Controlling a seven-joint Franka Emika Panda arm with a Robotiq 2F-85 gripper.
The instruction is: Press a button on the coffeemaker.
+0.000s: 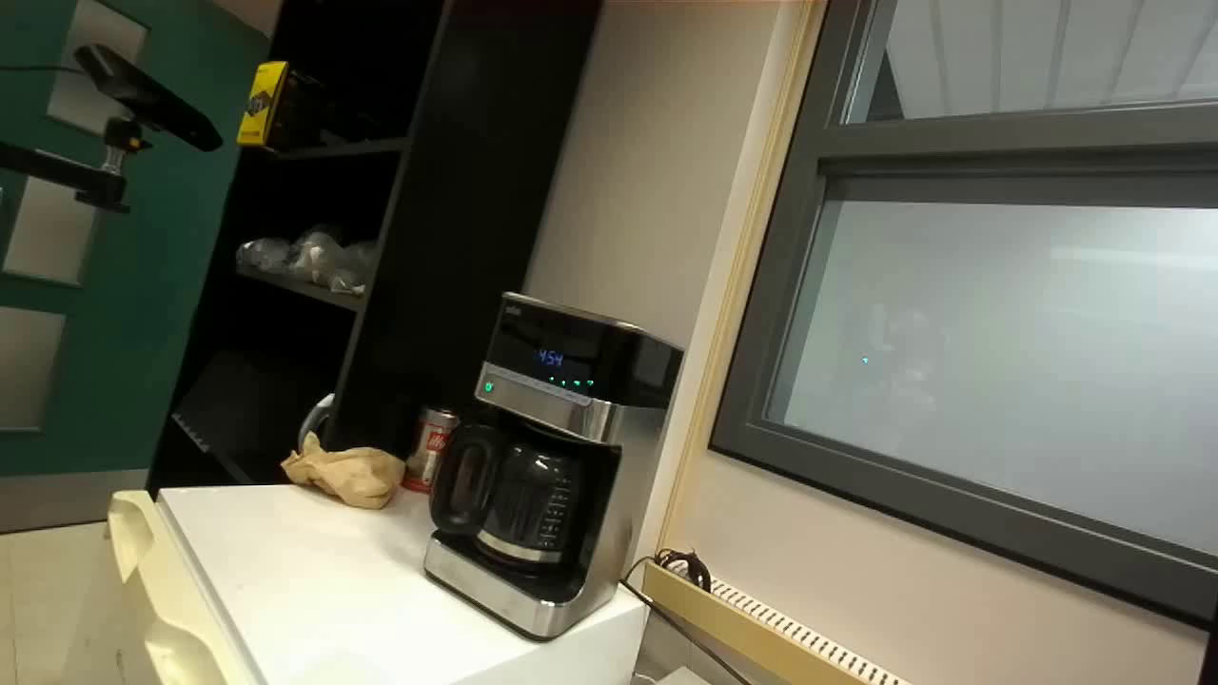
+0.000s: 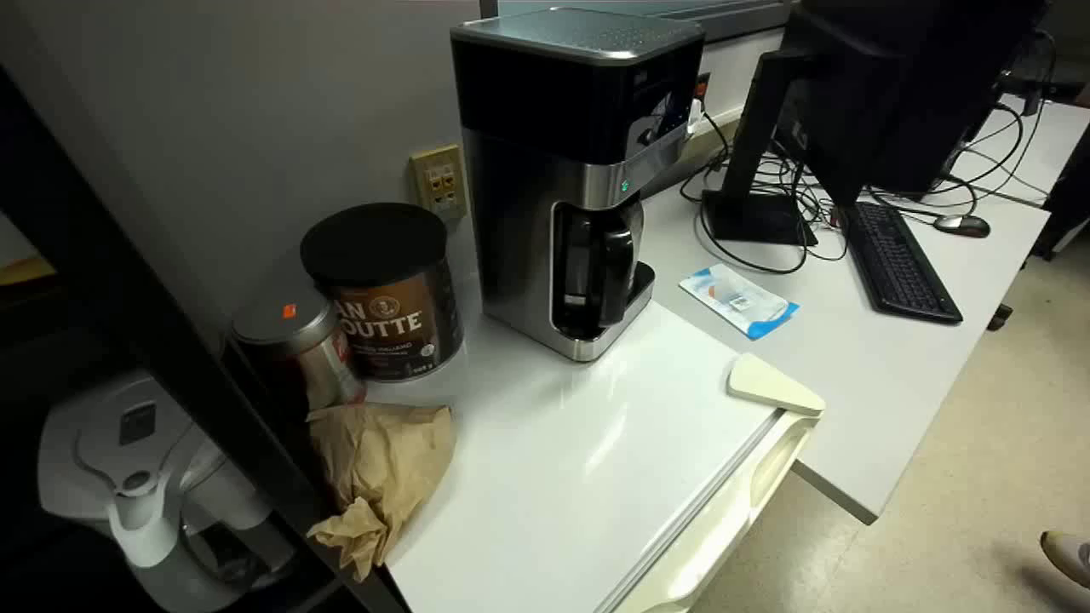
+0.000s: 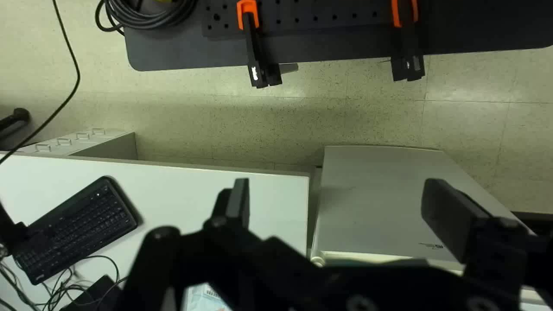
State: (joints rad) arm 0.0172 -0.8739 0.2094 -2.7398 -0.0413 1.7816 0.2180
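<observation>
Currently your claw (image 3: 337, 198) gapes wide, gripping nothing; coffeemaker (image 2: 558, 183) stands about mid-width in both exterior views, unseen in wrist view, probably beyond lower edge: reach that way.

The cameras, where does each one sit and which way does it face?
An exterior view: in front of the coffeemaker, facing its lit panel; no robot shows.
An exterior view: above, toward the coffeemaker's side, looking down at its top; no robot shows.
Wrist view: on the robot's wrist, looking down past the open gripper at floor and desk.
Both exterior views share the coffeemaker and paper bag.
</observation>
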